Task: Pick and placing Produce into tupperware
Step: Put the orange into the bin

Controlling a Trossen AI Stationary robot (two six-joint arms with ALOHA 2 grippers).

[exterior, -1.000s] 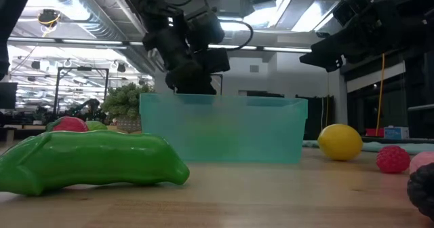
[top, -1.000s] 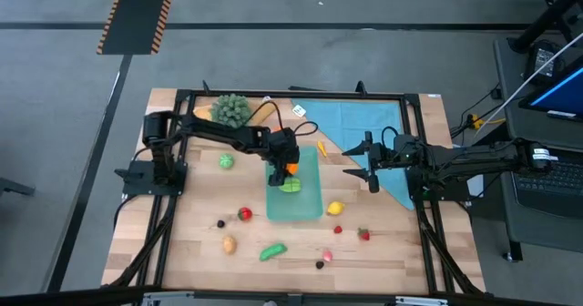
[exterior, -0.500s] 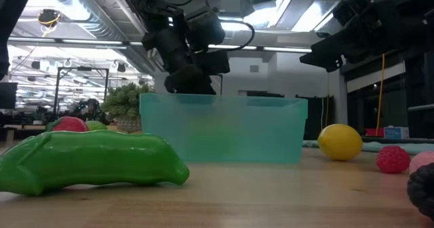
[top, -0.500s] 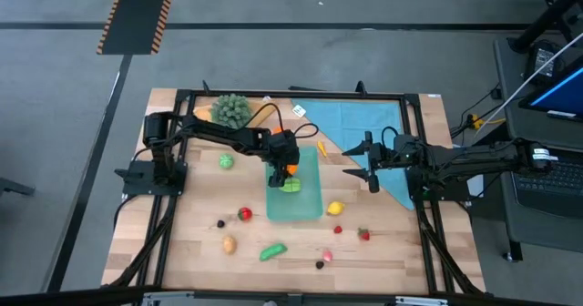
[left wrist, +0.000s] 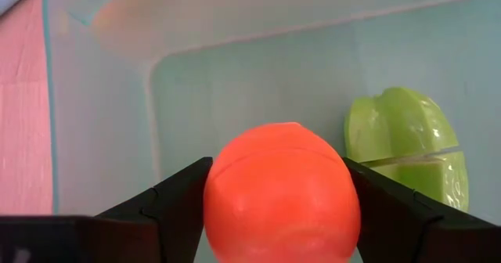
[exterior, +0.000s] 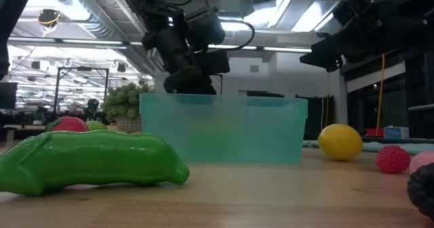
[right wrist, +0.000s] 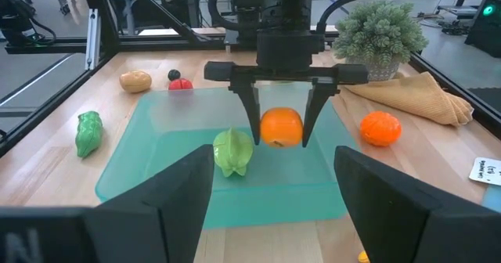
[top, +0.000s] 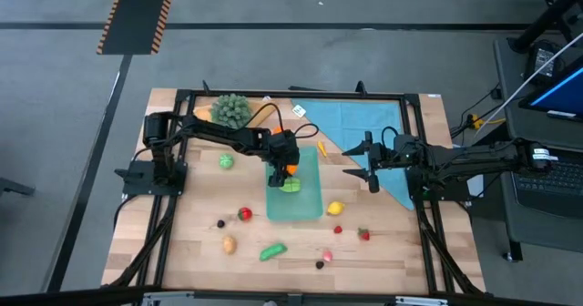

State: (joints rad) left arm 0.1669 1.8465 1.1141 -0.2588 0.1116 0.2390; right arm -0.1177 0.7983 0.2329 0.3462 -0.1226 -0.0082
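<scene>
The teal tupperware (top: 302,206) stands mid-table, a green pepper (top: 291,186) lying on its floor. My left gripper (top: 288,168) reaches down into the tupperware's far half, shut on a round orange fruit (right wrist: 280,127) beside the pepper (left wrist: 407,142). My right gripper (top: 363,160) hovers open over the blue cloth (top: 364,124) to the tupperware's right, with nothing between its fingers. Other produce lies loose on the wood: a lemon (top: 335,209), a green pod (top: 272,250), a brown piece (top: 229,244) and a red piece (top: 244,214). My left gripper pinches the orange fruit between its two fingers, one on each of its opposite sides (left wrist: 215,200). The fingers (right wrist: 252,114) slant downward from the table's left side. The fruit sits low inside the tupperware; whether it rests on the floor I cannot tell.
A bushy green bunch (top: 231,109) and a tan cloth (right wrist: 423,95) lie at the far left, another orange fruit (right wrist: 380,128) near them. A green piece (top: 225,160) lies left of the tupperware. Small red, pink and dark pieces (top: 363,234) are scattered toward the near right.
</scene>
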